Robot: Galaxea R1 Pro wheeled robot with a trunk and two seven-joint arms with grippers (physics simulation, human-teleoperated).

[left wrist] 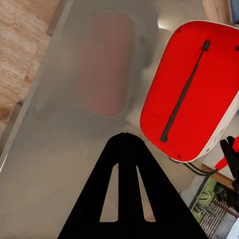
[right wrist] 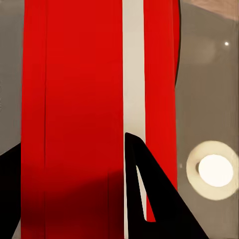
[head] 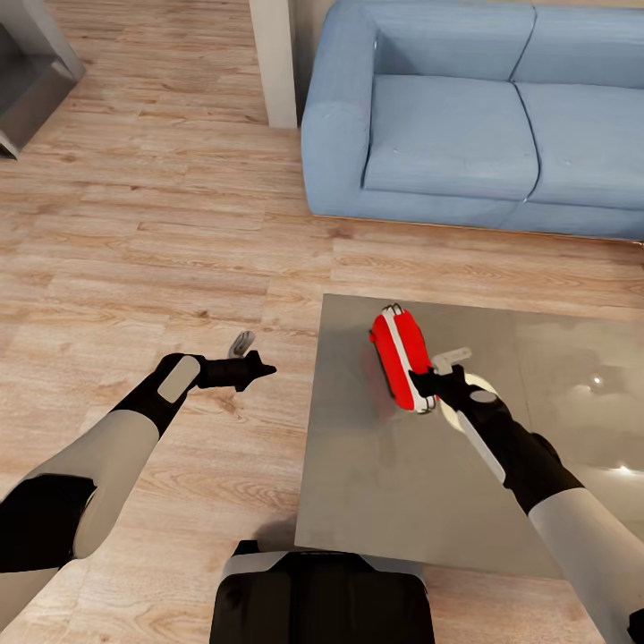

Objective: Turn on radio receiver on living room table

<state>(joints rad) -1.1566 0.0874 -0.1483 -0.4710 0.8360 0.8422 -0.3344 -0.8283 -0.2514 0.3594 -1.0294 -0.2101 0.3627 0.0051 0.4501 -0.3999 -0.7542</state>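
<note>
We're in a home living room: blue sofa [head: 474, 116], wood-plank floor [head: 152, 233], and a low glossy grey coffee table [head: 394, 483] out front.

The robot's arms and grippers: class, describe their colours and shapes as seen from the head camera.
Both arms have light grey forearm shells with black joint sections. The left gripper and right gripper each have black pointed fingers. A grey oval patch marks the left wrist.
</note>
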